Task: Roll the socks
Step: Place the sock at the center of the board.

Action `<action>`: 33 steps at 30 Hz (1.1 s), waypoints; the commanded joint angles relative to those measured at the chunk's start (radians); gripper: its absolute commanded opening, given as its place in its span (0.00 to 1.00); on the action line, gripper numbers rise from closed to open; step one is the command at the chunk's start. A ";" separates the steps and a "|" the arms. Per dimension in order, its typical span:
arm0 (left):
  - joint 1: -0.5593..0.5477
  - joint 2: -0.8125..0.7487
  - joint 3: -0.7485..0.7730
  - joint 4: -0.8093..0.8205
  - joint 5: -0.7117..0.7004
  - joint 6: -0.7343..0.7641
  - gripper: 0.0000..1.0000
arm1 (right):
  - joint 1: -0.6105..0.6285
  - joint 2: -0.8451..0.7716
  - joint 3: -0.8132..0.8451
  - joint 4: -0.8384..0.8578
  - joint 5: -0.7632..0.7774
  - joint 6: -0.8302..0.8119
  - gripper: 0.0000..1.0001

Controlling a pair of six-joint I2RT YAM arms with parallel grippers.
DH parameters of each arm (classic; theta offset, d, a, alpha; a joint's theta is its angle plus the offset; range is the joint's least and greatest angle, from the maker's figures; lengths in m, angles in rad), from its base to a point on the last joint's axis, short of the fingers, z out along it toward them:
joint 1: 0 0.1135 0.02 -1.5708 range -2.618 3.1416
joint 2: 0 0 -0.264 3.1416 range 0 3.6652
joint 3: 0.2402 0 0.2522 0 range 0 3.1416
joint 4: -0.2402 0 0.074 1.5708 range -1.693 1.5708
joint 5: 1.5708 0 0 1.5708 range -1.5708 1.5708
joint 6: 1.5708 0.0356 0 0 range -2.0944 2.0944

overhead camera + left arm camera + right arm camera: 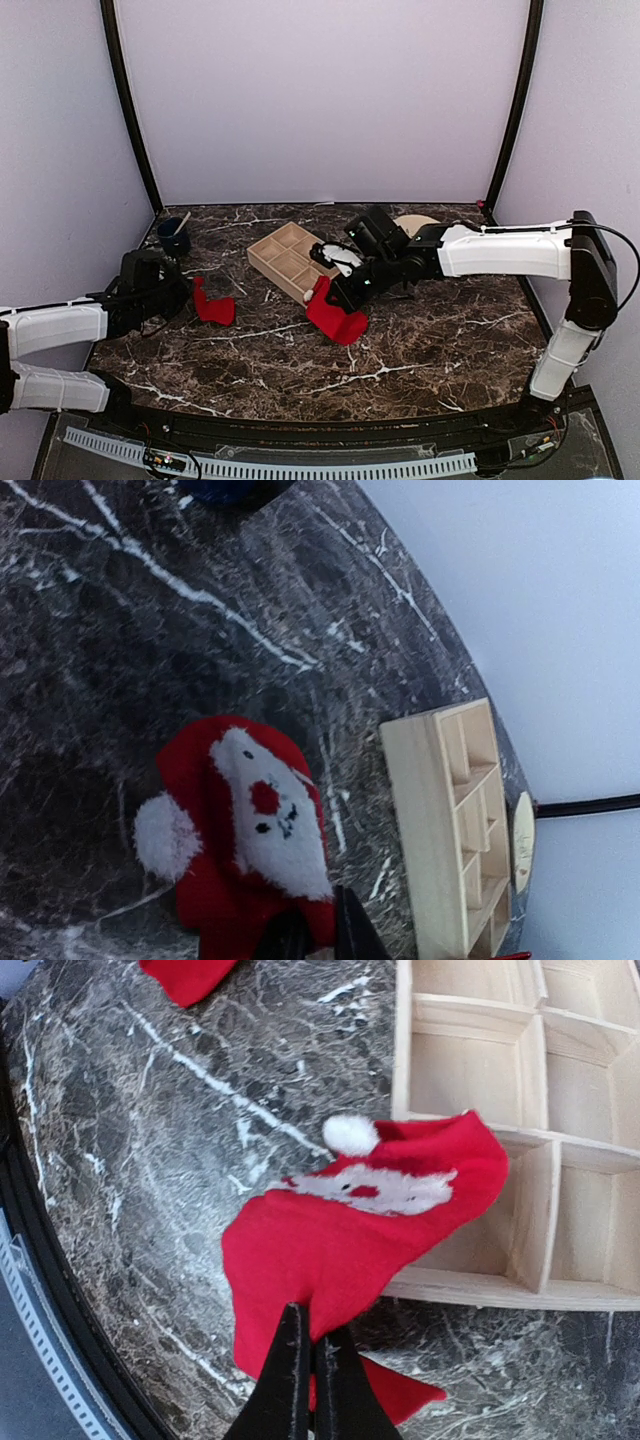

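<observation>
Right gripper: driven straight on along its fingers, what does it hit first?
The right gripper is shut on the red sock, so fabric first; past that, probably the wooden tray wall the sock hangs in front of. Depth unclear.

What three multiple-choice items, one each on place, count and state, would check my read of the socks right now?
1. Where does the right sock lie? A: on top of the other sock. B: partly draped over the wooden tray's edge. C: hanging, touching nothing.
2. How many red socks show? A: one. B: two. C: three.
3. The right gripper is: A: wide open. B: out of view. C: shut on the right sock.
Key: C, it hangs from the gripper and only overlaps the tray's corner in view; B, the left sock is the second; C, closed fingers pinch red fabric.
</observation>
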 commanded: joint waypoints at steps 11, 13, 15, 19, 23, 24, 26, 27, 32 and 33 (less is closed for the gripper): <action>-0.091 -0.117 -0.083 -0.279 -0.151 -0.124 0.46 | 0.161 0.000 -0.079 0.070 -0.054 0.057 0.00; -0.108 -0.117 -0.068 -0.307 -0.165 -0.127 0.53 | 0.161 0.019 -0.079 0.077 -0.054 0.061 0.00; -0.120 -0.120 -0.054 -0.325 -0.174 -0.127 0.56 | 0.161 0.033 -0.080 0.087 -0.055 0.066 0.01; -0.146 -0.135 -0.021 -0.364 -0.188 -0.128 0.59 | 0.163 0.063 -0.081 0.092 -0.037 0.071 0.19; -0.204 -0.164 0.032 -0.412 -0.238 -0.117 0.60 | 0.163 0.073 -0.088 0.098 -0.012 0.076 0.43; -0.224 -0.166 0.050 -0.424 -0.258 -0.109 0.60 | 0.162 0.072 -0.089 0.098 -0.004 0.078 0.51; -0.253 -0.158 0.088 -0.426 -0.288 -0.079 0.60 | 0.162 0.067 -0.088 0.101 0.017 0.083 0.62; -0.283 -0.145 0.111 -0.425 -0.299 -0.059 0.60 | 0.162 0.063 -0.085 0.100 0.026 0.086 0.65; -0.337 -0.004 0.257 -0.343 -0.300 0.148 0.60 | 0.162 0.023 -0.033 0.064 0.092 0.112 0.82; -0.347 0.030 0.283 -0.327 -0.301 0.189 0.60 | 0.162 0.011 -0.014 0.051 0.116 0.123 0.84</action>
